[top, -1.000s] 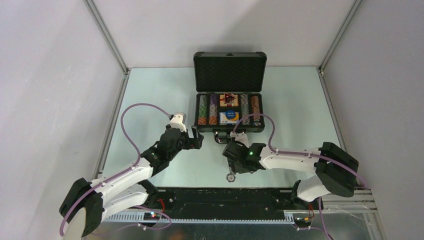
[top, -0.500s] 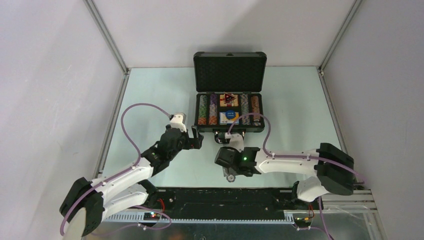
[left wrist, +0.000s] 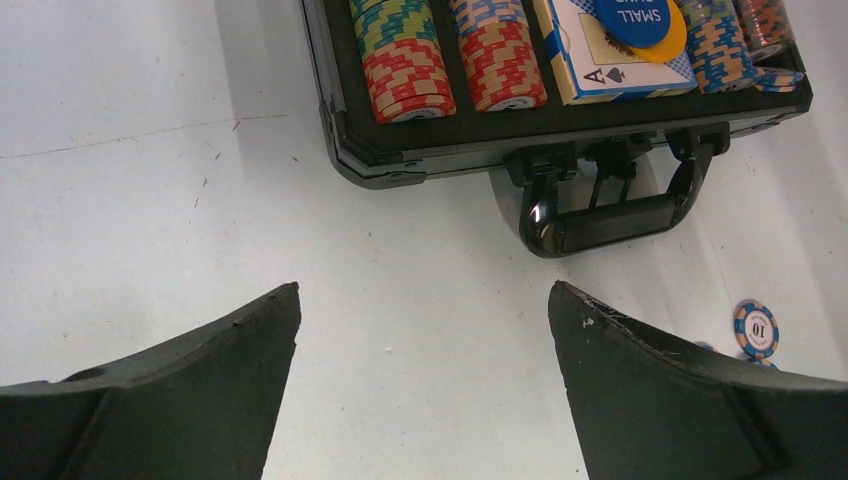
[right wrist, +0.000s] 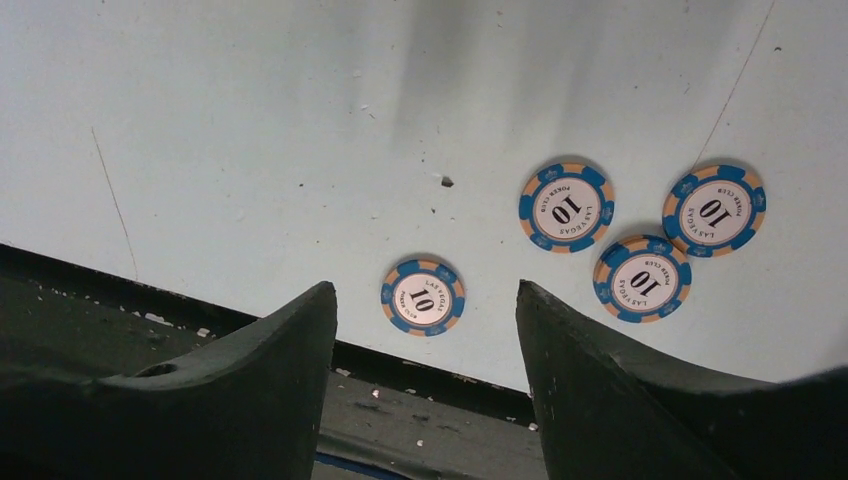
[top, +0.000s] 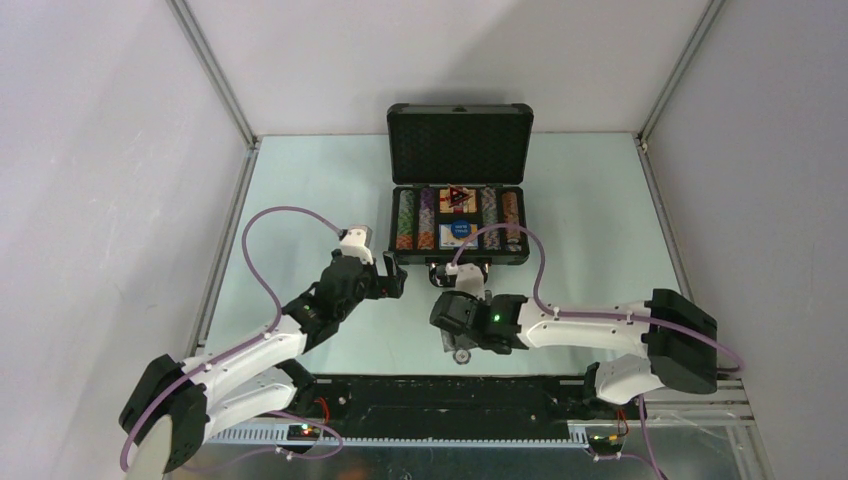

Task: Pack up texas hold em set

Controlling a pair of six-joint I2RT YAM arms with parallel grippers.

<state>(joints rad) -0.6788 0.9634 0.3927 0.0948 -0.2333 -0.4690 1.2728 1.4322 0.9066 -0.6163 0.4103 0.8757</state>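
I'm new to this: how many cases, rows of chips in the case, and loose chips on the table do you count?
Case: 1
Rows of chips in the case: 4
Loose chips on the table: 4
Total: 9

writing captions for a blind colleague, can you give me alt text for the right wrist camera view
Four blue-and-orange poker chips marked 10 lie flat on a pale table, seen past the two dark fingers of the open right hand. One chip sits between the fingertips near the table's dark edge; three cluster further right.
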